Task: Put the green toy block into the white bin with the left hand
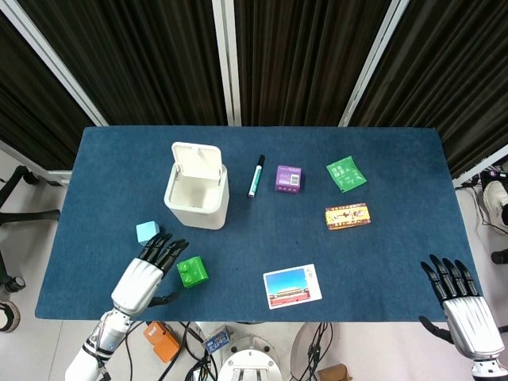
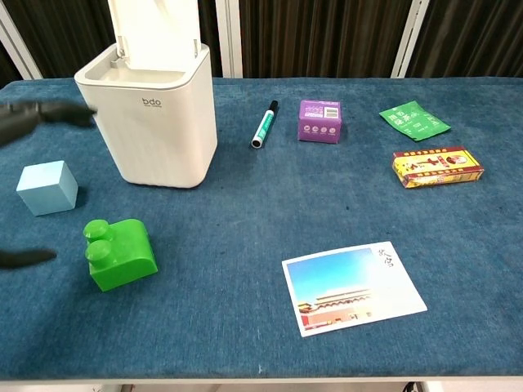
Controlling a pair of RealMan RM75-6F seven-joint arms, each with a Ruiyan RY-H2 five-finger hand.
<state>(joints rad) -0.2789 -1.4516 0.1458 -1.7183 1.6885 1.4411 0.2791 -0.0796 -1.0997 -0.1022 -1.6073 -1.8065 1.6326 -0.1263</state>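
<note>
Blue table (image 1: 381, 262); black curtains (image 1: 302, 55), seemingly.

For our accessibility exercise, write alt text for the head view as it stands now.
Seen from above, the robot's left hand, fingers spread, hovers beside the green toy block on a blue table; the white bin stands open behind.
</note>
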